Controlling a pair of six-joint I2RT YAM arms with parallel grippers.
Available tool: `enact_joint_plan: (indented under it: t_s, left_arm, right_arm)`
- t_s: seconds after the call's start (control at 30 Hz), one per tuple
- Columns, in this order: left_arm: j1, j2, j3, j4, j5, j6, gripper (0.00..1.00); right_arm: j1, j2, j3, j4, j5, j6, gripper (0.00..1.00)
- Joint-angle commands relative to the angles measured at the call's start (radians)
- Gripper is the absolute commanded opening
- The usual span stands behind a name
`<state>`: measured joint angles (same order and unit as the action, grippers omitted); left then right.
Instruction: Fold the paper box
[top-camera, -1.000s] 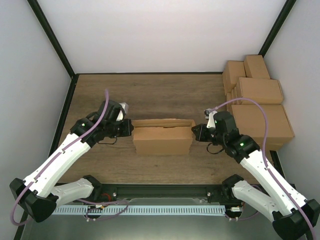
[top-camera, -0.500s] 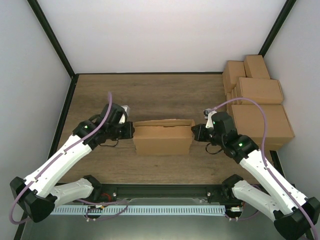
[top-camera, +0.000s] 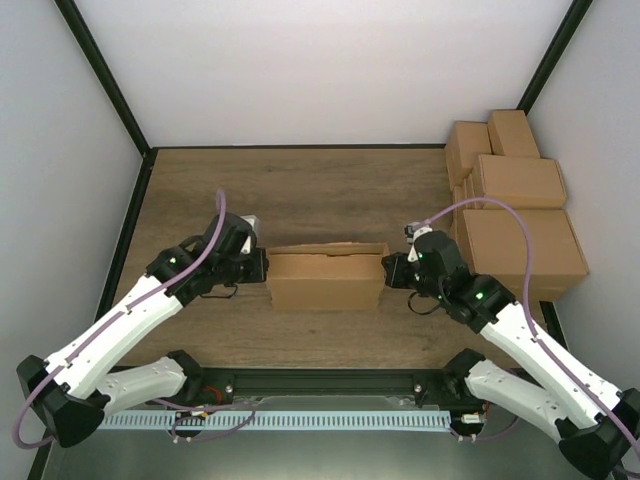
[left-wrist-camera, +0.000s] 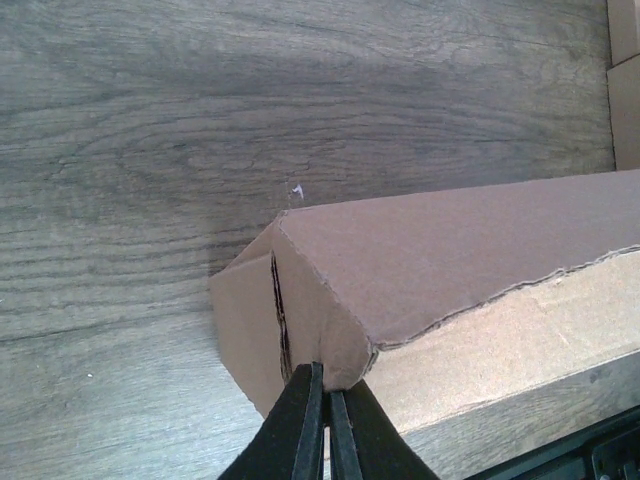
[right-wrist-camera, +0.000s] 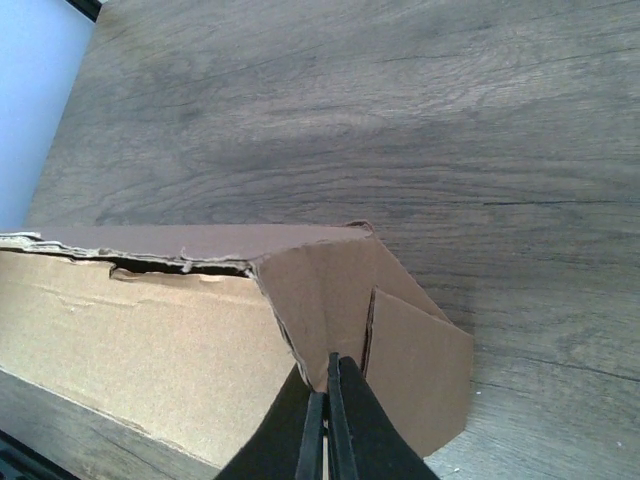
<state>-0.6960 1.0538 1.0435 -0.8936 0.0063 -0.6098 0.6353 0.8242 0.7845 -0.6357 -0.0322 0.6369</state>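
Left fingers (left-wrist-camera: 295, 435) and right fingers (right-wrist-camera: 355, 440), both pinched closed on the cardboard, touch opposite ends of the box (top-camera: 326, 279) in the middle of the wooden counter (top-camera: 330, 190). White walls (top-camera: 330, 70) surround it; brown cartons (top-camera: 515, 215) are stacked far right.

Paper box (top-camera: 326, 280) is plain brown cardboard, no print, already folded up into a long shallow carton. Sits flat on the wood tabletop (top-camera: 330, 190), roughly mid, long side running left-right, a bit closer to the near edge than the back. Lid's down but not fully shut imo: at the right end there's a dark gap btwn lid and front wall, w/ a ragged edge along it. Right end flap (right-wrist-camera: 420, 370) sticks out at an angle, not flush. Left end looks much the same, flap angled out w/ a slit beside it.
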Motion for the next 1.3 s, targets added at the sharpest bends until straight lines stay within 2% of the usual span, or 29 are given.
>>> enact_joint_plan:
  t_s: [0.0,0.17,0.37,0.5,0.7,0.83,1.07,1.27]
  left_arm:
    - [-0.024,0.009,-0.044,-0.065,0.054,-0.029,0.04]
    - [-0.029,-0.011,-0.058,-0.061,0.049,-0.039,0.04]
    - [-0.034,-0.019,-0.087,-0.038,0.051,-0.05,0.04]
    - [-0.035,-0.034,-0.115,-0.008,0.048,-0.068,0.04]
    - [-0.036,-0.09,-0.136,0.028,-0.008,-0.108,0.04]
    - [-0.034,-0.127,-0.133,0.017,-0.07,-0.125,0.04]
    - [-0.034,-0.224,-0.214,0.067,-0.173,-0.171,0.04]
    - [-0.033,-0.273,-0.275,0.101,-0.156,-0.203,0.04]
  right_arm:
    - [0.125,0.043,-0.073,-0.249,-0.042,0.104,0.01]
    - [0.2,0.012,-0.116,-0.251,0.001,0.183,0.01]
    - [0.207,-0.011,-0.198,-0.215,-0.016,0.207,0.01]
    - [0.207,-0.024,-0.192,-0.189,-0.009,0.209,0.01]
    - [0.207,-0.032,-0.235,-0.035,-0.064,0.216,0.02]
    - [0.207,-0.004,-0.262,0.095,-0.08,0.185,0.03]
    - [0.207,0.096,-0.183,0.199,0.078,0.098,0.03]
    - [0.206,0.176,-0.163,0.25,0.021,0.04,0.07]
